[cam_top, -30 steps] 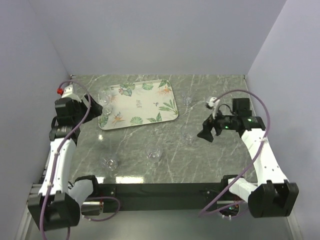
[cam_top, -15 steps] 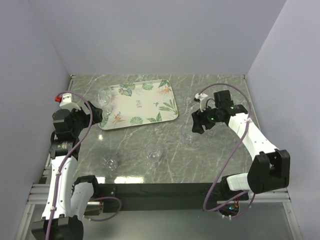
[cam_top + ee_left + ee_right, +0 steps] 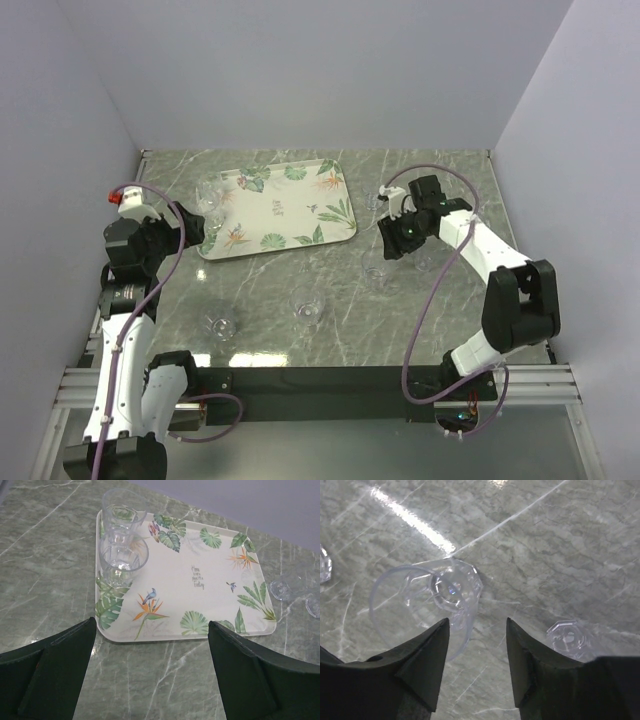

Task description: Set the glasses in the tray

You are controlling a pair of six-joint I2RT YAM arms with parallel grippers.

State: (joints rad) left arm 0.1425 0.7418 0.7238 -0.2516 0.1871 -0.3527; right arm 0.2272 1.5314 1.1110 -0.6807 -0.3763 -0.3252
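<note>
Grey-green marble counter (image 3: 330, 335), boxed in by plain white walls (image 3: 300, 80), carries a leaf-printed tray (image 3: 285, 205) toward its rear left. Two glasses (image 3: 123, 555) stand upright at the tray's left end, one close behind the other, which leaves most of the tray bare for more. Others wait loose on the counter: one near the front left (image 3: 222, 325), one at front centre (image 3: 305, 308), one right of centre (image 3: 377, 272) and one just past the tray's right edge (image 3: 375, 200).

The left fingers (image 3: 195, 230) are spread wide and hold nothing. They hover over the counter just off the tray's near-left corner and face across it.

The right fingers (image 3: 390, 245) are low over the counter to the right of the tray. They stand partly apart, with a glass (image 3: 415, 597) just under their tips. Its right wall seems to fall in the gap, which suggests a pinch on the rim rather than around the body. No grip shows yet. Whether this glass is upright or tipped is hard to tell.
</note>
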